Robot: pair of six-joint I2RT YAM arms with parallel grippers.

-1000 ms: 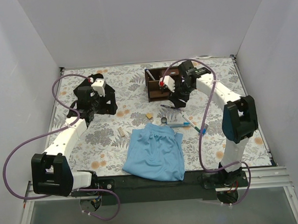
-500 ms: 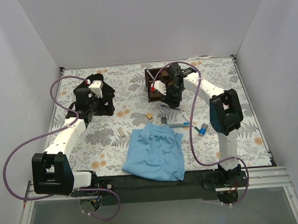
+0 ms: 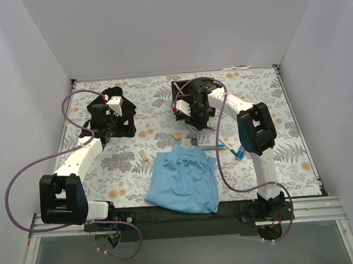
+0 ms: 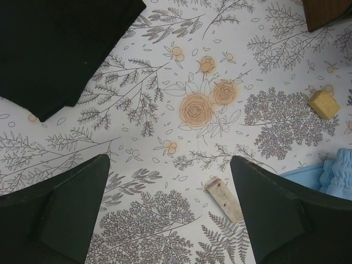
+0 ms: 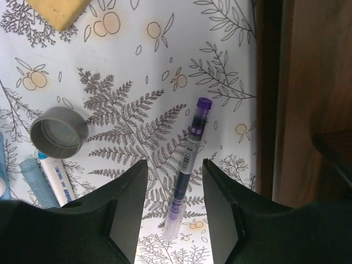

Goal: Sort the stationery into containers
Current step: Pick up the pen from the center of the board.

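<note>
Black cloth [image 4: 60,44] lies at the far left under my left arm. My left gripper [image 4: 169,176] hangs just on its near side, fingers spread as wide as they go and holding nothing. It has sunk slightly in the last second. Below it on the flowered table [image 4: 181,66] are a tan stick-like block [image 4: 225,199] and, further right, a tan eraser [image 4: 323,103]. Both are unsorted, close to the edge of the light blue cloth [image 4: 336,175].

The change is mostly on my right side. My right arm has swung left from beside the organizer and folded in. My right gripper [image 5: 174,220] now hangs over the purple-capped pen [image 5: 188,148], which lies on the table just on the near side of the dark wooden organizer [image 5: 308,82]. Its fingers have drawn in to about half spread and stand either side of the pen's lower end. Table shows on both sides of the pen, so I judge nothing is pinched yet. A grey ring [image 5: 59,131] and a white marker [image 5: 58,179] wait nearer to me.

So the pen is next for a slot: the pick is lined up, not made.
</note>
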